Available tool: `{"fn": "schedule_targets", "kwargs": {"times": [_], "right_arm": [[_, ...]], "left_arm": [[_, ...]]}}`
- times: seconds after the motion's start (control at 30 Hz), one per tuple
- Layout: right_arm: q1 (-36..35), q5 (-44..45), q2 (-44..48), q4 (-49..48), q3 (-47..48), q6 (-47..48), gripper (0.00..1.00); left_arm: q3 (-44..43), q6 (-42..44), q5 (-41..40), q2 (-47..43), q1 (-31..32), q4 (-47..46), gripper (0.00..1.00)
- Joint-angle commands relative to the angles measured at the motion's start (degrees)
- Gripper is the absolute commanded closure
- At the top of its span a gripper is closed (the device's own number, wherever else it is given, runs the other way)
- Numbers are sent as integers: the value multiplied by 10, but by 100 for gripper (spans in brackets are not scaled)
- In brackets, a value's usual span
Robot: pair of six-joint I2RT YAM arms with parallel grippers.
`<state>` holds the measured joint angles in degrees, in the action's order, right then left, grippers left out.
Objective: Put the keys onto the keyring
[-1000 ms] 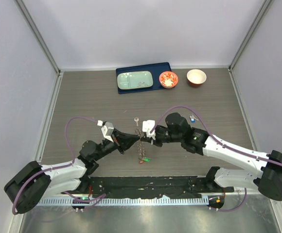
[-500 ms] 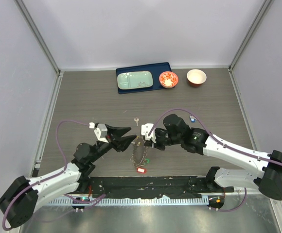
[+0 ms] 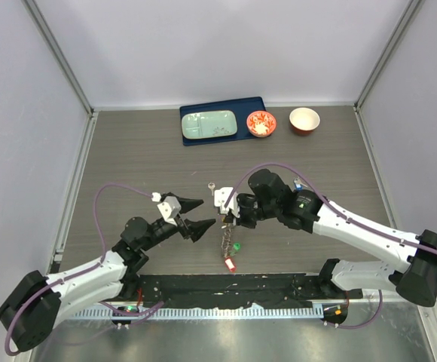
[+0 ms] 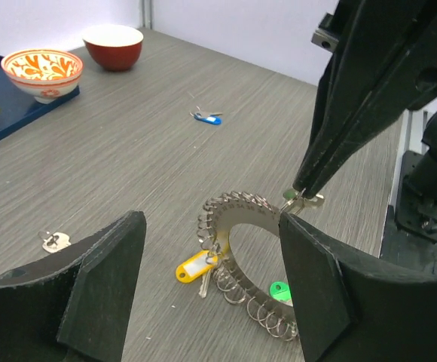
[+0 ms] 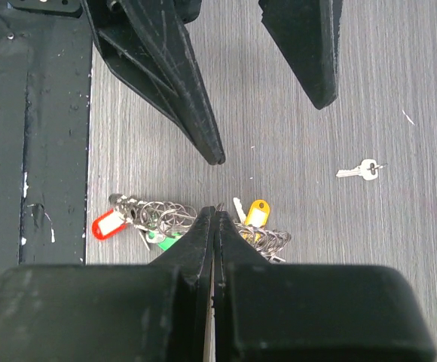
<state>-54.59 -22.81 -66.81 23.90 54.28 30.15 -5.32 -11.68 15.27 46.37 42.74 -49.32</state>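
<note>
Left arm lies low, reaching in from the near-left. The left gripper (image 3: 209, 213) has its fingers spread wide with nothing between them, tips pointing at the keyring (image 3: 225, 235) from just beside it, not touching.

Right arm bends in from the near-right, elbow high. The right gripper (image 3: 224, 219) is pinched tight on the top of the keyring's rim. Whether it nips the rim itself or a small loop on it is hard to say from here.

The keyring stands tilted just in front of the arm bases, lower edge on the table (image 3: 128, 151). It is a flat silvery metal ring with a toothed rim strung with wire loops. On it are a yellow-tagged key (image 4: 190, 266), a green tag (image 4: 280, 289) and a red tag (image 3: 230, 264).

Loose on the wood-grain top:
- a silver key (image 4: 53, 240) near the ring
- a blue-headed key (image 4: 207, 118) farther off

At the far edge:
- a blue tray (image 3: 252, 104) carrying a pale green rectangular dish (image 3: 203, 124) with a few tiny items on it
- an orange-patterned bowl (image 3: 261, 123) at the tray's right edge
- a glossy red bowl (image 3: 304, 120), white inside, beside the tray on the table
</note>
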Motion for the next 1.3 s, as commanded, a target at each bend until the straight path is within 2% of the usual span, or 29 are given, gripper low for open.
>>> {"fn": "schedule_targets", "kwargs": {"times": [0.0,0.17,0.4,0.5,0.57,0.9,1.0,1.13,1.27], "right_arm": [[-3,4,0,11,41,18,99],[-3,-6,-4,17,47,22,99],[-2,-19,-6,28,51,26,99],[-2,-24,-5,32,51,27,99],[-3,-27,-5,33,51,28,99],[-3,-39,-2,40,50,31,99],[-3,-40,-1,40,50,31,99],[-3,-39,0,41,50,31,99],[-3,-34,3,43,50,31,99]], "left_arm": [[-31,46,49,16,-1,-34,23],[-48,67,120,56,0,-35,22],[-58,112,183,111,-1,-57,33],[-65,114,207,136,0,-69,41],[-75,114,215,144,-1,-71,46],[-103,143,249,186,-1,-66,46],[-112,144,266,199,-1,-60,50],[-122,144,283,210,-1,-47,62],[-123,146,289,209,-1,-29,65]]}}
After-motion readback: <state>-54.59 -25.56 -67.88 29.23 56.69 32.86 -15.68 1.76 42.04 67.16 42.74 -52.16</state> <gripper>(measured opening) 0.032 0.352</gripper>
